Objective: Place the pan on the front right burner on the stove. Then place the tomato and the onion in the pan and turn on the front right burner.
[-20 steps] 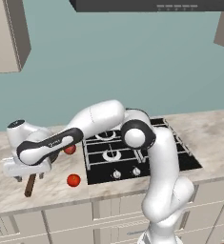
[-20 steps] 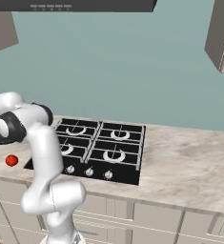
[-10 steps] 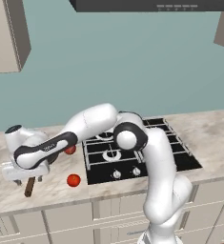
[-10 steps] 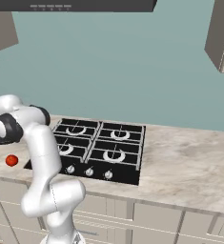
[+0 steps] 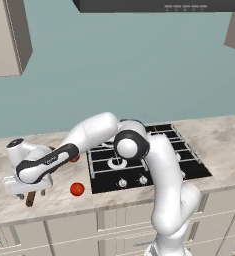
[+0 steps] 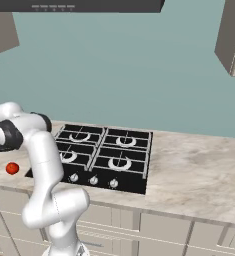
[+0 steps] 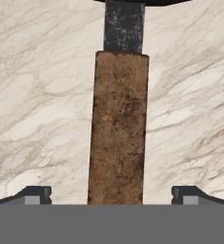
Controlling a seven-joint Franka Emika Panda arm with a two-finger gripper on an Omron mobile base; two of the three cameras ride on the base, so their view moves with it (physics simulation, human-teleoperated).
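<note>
The pan's brown wooden handle (image 7: 119, 128) runs straight up the hand view, with its dark metal neck and a sliver of the black pan rim (image 7: 142, 2) at the top. My gripper (image 7: 111, 195) is open, one fingertip (image 7: 35, 194) on each side of the handle and apart from it. In the left base view the gripper (image 5: 28, 191) hangs low over the handle end (image 5: 30, 199) on the counter left of the stove (image 5: 194, 167). The tomato (image 5: 77, 189) (image 6: 11, 168) lies beside it. A darker red round thing (image 5: 75, 159), perhaps the onion, peeks from behind my forearm. The front right burner (image 6: 120, 163) is bare.
A row of silver knobs (image 6: 93, 180) lines the stove's front edge. Marble counter (image 6: 199, 170) stretches to the right of the stove. Wall cabinets and a hood hang above. My forearm crosses over the stove's left side.
The hand has sunk slightly toward the pan handle. The jaws stay wide open; the tomato and the pan have not moved.
</note>
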